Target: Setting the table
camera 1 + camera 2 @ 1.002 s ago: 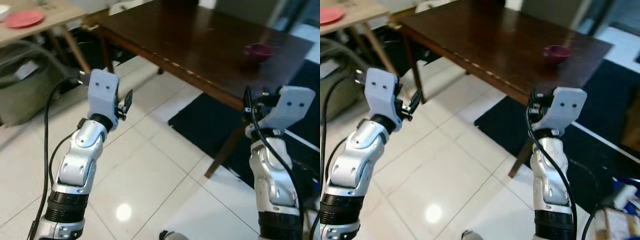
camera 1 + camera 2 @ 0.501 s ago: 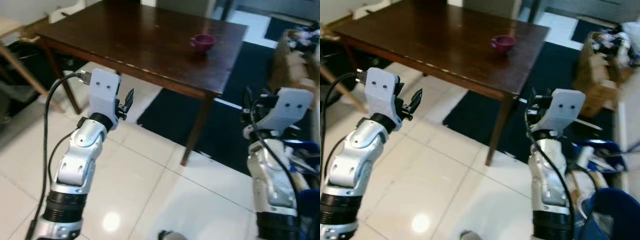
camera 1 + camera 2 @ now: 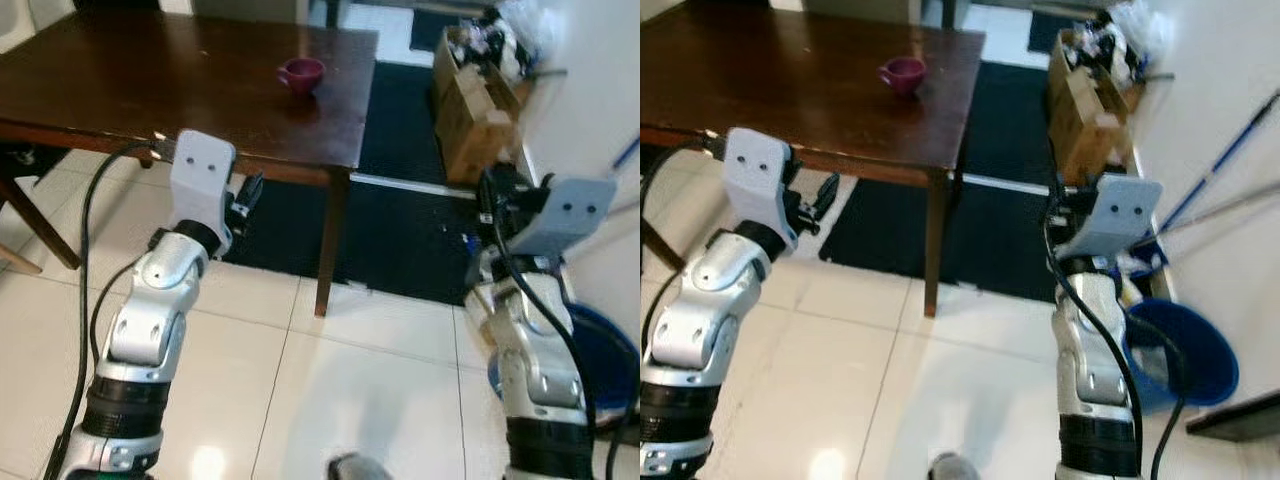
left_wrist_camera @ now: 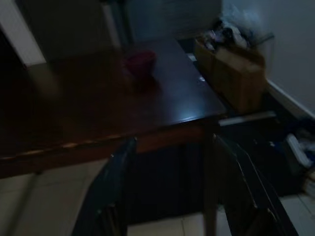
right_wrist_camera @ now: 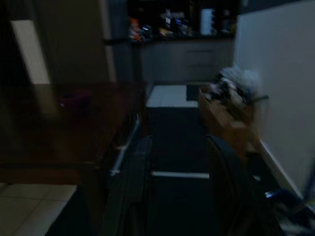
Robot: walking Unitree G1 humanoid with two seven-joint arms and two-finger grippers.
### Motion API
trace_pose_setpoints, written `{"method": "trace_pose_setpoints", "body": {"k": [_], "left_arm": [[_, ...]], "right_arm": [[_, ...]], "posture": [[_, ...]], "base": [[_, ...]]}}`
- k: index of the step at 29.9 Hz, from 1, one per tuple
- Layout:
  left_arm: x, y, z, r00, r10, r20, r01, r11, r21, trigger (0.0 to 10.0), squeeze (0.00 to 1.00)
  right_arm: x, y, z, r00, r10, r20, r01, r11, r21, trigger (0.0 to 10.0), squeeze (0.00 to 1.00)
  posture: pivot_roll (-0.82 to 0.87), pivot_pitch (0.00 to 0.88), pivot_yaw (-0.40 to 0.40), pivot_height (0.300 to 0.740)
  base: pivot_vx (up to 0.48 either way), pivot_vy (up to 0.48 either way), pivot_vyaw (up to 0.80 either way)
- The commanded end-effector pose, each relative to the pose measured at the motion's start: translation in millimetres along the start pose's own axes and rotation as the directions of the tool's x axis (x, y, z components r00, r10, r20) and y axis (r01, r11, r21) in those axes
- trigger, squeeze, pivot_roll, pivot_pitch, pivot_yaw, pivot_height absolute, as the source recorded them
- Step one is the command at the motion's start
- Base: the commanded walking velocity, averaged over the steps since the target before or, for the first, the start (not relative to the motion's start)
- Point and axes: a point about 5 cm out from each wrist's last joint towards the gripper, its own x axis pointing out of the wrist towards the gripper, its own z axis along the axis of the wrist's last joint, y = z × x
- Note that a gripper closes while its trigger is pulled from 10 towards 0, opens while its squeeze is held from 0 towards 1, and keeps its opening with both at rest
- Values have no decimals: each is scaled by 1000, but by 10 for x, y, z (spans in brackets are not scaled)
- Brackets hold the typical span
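A dark wooden table (image 3: 150, 80) stands ahead to my left, with a small magenta cup (image 3: 301, 73) near its far right corner. My left gripper (image 3: 248, 192) is raised in front of the table's near edge, well short of the cup. The left wrist view shows that gripper (image 4: 172, 142) open, holding nothing, with the cup (image 4: 140, 61) beyond it. My right gripper (image 3: 495, 185) is held up to the right of the table, over the black rug. In the right wrist view that gripper (image 5: 179, 140) is open and empty too.
The table's corner leg (image 3: 328, 240) stands just in front of a black rug (image 3: 400, 220). Cardboard boxes of clutter (image 3: 475, 90) line the right wall. A blue bucket (image 3: 1185, 355) and long broom handles (image 3: 1230, 150) are close to my right arm. White tile floor lies below.
The camera has swung to the right, so the table and cup sit further left in view, and the boxes, bucket and wall have come in. Both arms hold the same pose.
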Motion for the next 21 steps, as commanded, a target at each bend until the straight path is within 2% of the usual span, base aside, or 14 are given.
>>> {"method": "trace_pose_setpoints", "body": {"k": [1, 3, 5, 7, 9, 12, 13, 16, 17, 18, 20, 21], "left_arm": [[-8, -26, -16, 1000, -16, -5, 16, 1000, -8, 10000, 0], [-7, -29, -15, 1000, -16, -2, 16, 1000, -11, 10000, 0], [-6, -10, -18, 1000, 12, -1, -12, 1000, -1, 10000, 0], [-15, 46, -34, 998, 63, -2, -63, 998, 9, 10000, 0], [-37, 94, -51, 995, 96, -4, -96, 995, 13, 10000, 0], [-79, 138, -62, 993, 120, -2, -120, 993, 15, 10000, 0], [-136, 186, -72, 989, 146, -1, -146, 989, 26, 10000, 0], [-175, 217, -77, 987, 164, 0, -163, 986, 35, 10000, 0], [-439, 367, -170, 971, 235, -42, -233, 971, 52, 10000, 0], [-439, 367, -170, 971, 235, -42, -233, 971, 52, 10000, 0], [-638, 440, -246, 957, 278, -85, -274, 960, 55, 10000, 0], [-692, 452, -272, 952, 289, -99, -285, 957, 54, 10000, 0]], "right_arm": [[-4, -32, -1, 1000, -7, 0, 7, 1000, 3, 10000, 0], [2, -22, -9, 1000, 5, -5, -5, 1000, 12, 10000, 0], [0, 107, -35, 993, 115, -31, -112, 990, 81, 10000, 0], [-28, 298, -30, 965, 260, -32, -250, 950, 186, 10000, 0], [-53, 416, -10, 939, 343, -17, -328, 911, 251, 10000, 0], [-66, 491, 0, 920, 391, -5, -374, 884, 281, 10000, 0], [-68, 542, -11, 910, 415, -4, -395, 869, 297, 10000, 0], [-69, 574, -21, 903, 429, -5, -407, 861, 306, 10000, 0], [-55, 674, -106, 887, 460, -28, -429, 846, 317, 10000, 0], [-55, 674, -106, 887, 460, -28, -429, 846, 317, 10000, 0], [-38, 711, -151, 878, 476, -41, -441, 840, 317, 10000, 0], [-30, 713, -157, 876, 480, -44, -444, 839, 315, 10000, 0]], "posture": [[-93, 26, 72, 740], [-94, 25, 72, 740], [-92, 21, 72, 740], [-87, 15, 68, 740], [-78, 11, 56, 740], [-59, 11, 43, 740], [-36, 8, 28, 740], [-36, 8, 28, 740], [12, 12, -1, 740], [12, 12, -1, 740], [27, 16, -11, 740], [27, 16, -11, 740]], "base": [[0, 0, -800], [0, 0, -688], [0, 0, 0], [0, 0, 0], [0, 0, 0], [0, 0, 0], [0, 0, 0], [0, 0, 0], [0, 0, 0], [0, 0, 0], [0, 0, 0], [0, 0, 0]]}}
